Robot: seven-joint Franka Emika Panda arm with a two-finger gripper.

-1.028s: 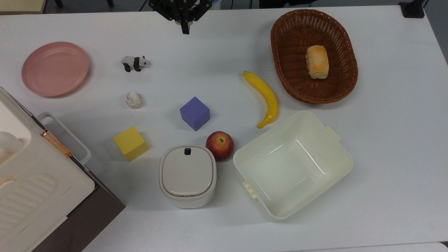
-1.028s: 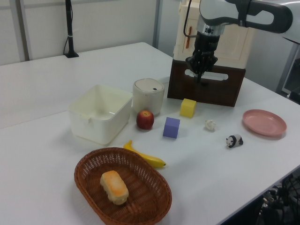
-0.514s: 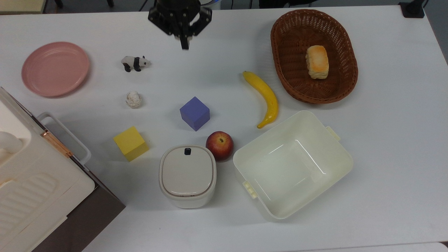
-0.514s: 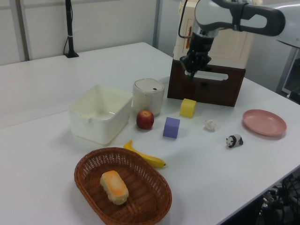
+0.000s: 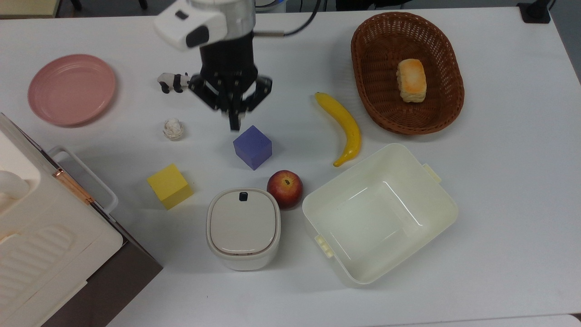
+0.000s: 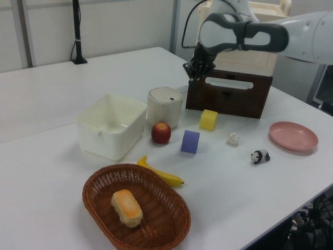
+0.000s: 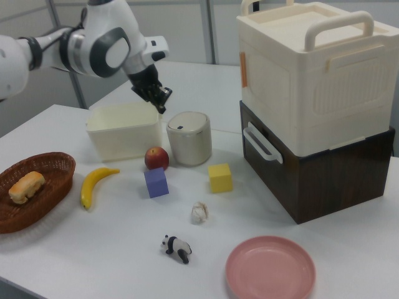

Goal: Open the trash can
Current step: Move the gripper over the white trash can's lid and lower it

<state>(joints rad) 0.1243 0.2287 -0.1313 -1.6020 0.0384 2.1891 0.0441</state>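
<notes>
White tabletop [image 5: 499, 181]. By top view: cube [image 5: 253, 147] just below hand [image 5: 234, 126]; panda [image 5: 172, 82] and paper ball [image 5: 173, 129] to hand's left; plate [image 5: 71, 89] far left; banana [image 5: 343, 127], basket [image 5: 407, 72] to right; apple [image 5: 284, 189], bin [image 5: 243, 229], tub [image 5: 379, 213], yellow cube [image 5: 169, 186] well below.

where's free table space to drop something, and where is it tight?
Free: the table to the top view's right of the tub and basket. Tight: trash can, apple, tub and purple cube cluster centrally.
</notes>
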